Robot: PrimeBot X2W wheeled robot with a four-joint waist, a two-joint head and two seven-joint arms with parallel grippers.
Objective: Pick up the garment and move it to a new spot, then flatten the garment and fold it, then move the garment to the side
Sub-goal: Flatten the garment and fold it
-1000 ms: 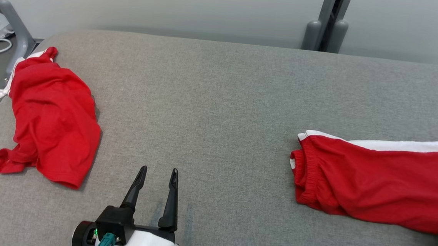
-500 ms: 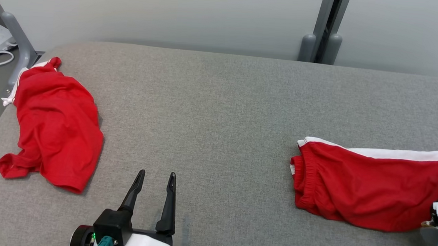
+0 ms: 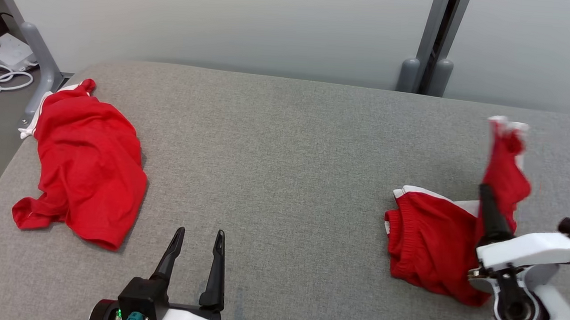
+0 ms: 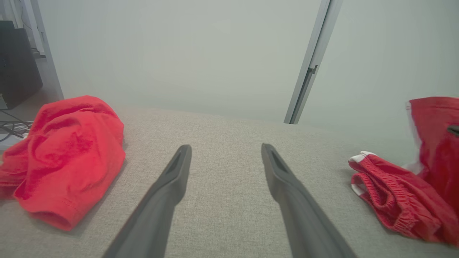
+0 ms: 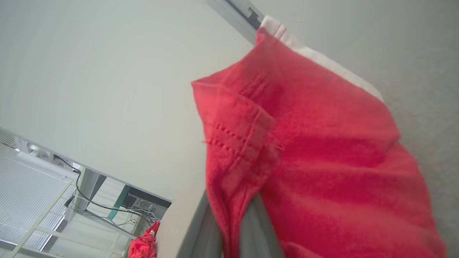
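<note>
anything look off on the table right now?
Nothing damaged or spilled. The right gripper is shut on one end of the red shorts, which drapes over it while the waistband end lies bunched on the table. A second red garment sits crumpled at the table's left edge.

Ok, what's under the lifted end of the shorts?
The right gripper, shut on the shorts; below, the rest lies bunched on the grey table. Cloth hides the pinch itself.

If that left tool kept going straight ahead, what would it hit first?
Nothing close: the left tool points across bare grey surface between the crumpled garment and the shorts; the wall seems first, depth unclear.
</note>
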